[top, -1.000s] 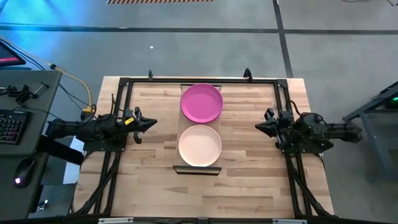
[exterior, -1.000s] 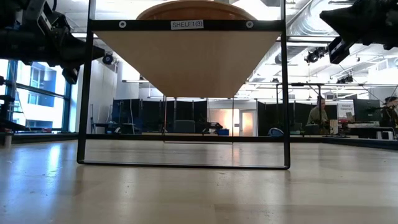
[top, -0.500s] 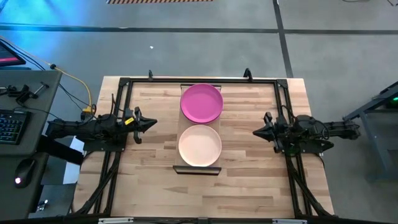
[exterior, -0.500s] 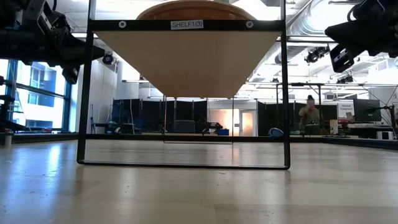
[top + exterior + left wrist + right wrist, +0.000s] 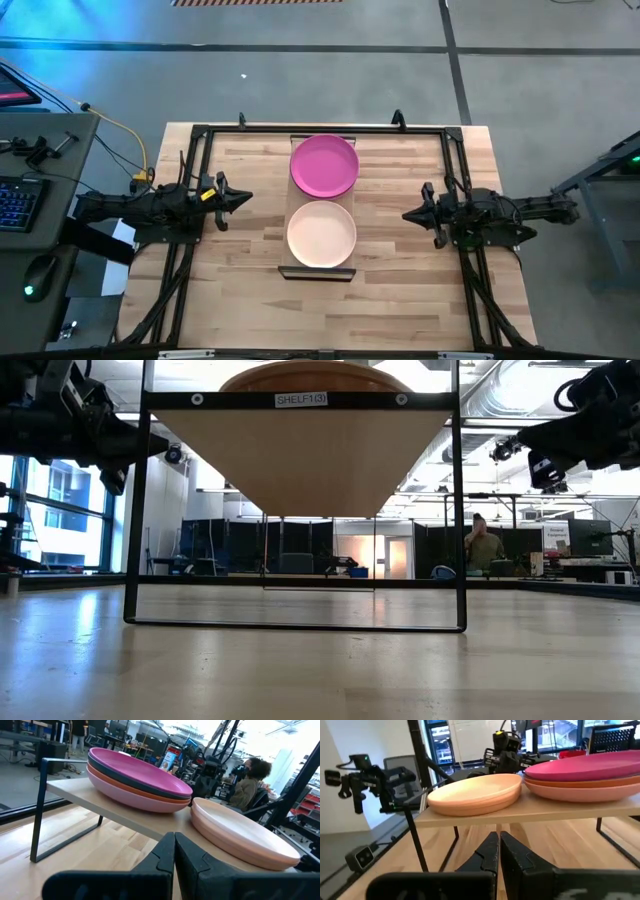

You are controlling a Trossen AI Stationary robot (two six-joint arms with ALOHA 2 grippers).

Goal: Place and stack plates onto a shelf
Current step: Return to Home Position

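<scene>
The shelf (image 5: 316, 273) stands on thin dark legs at the table's middle. On its far half rests a stack of several plates with the magenta plate (image 5: 324, 166) on top; the left wrist view shows dark grey, coral and light pink plates (image 5: 135, 795) under it. On the near half lies the cream plate (image 5: 322, 234) on a peach-tan one (image 5: 472, 802). My left gripper (image 5: 245, 199) hangs shut left of the shelf. My right gripper (image 5: 405, 214) hangs shut to its right. Neither touches anything.
Black rails (image 5: 300, 128) frame the tabletop. In the low view the shelf's dark frame (image 5: 458, 510) stands on the table, with both arms above at either side. A desk with a keyboard (image 5: 15, 200) sits off the left edge. A person (image 5: 482, 540) sits far behind.
My right gripper has crept toward the shelf and a little toward the near edge, and has sunk lower. Its fingers have stayed shut. My left arm and the plates have kept still.
</scene>
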